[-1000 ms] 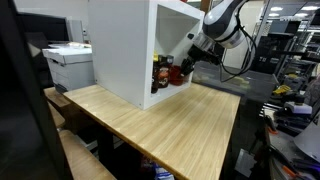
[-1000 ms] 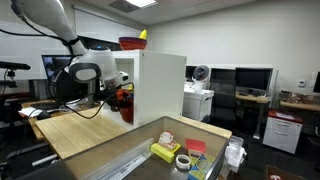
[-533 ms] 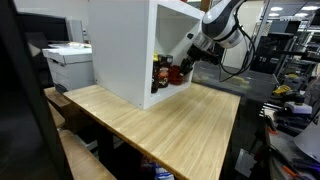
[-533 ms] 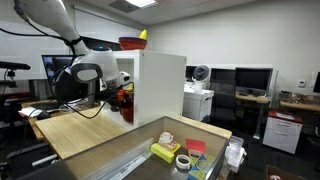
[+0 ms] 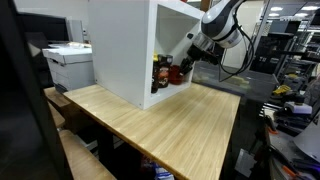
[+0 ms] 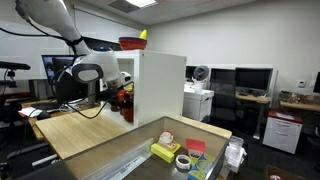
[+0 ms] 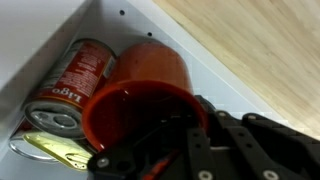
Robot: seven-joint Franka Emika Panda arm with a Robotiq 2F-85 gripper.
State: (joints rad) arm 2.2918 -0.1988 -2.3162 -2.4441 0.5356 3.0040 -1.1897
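nothing moved since the earlier frame, your fingers (image 7: 192, 150) pinching the rim of the red cup (image 7: 145, 85) at lower centre, tin can (image 7: 68, 88) just beside it at left, inside the white cabinet (image 5: 120, 45)

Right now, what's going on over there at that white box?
A robot arm reaches into the open white box that stands on a wooden table. Its pincer is shut on the rim of a red cup inside the box, near the opening. A can with a red label sits close beside the cup, deeper in against the wall. The cup rests on the box floor.
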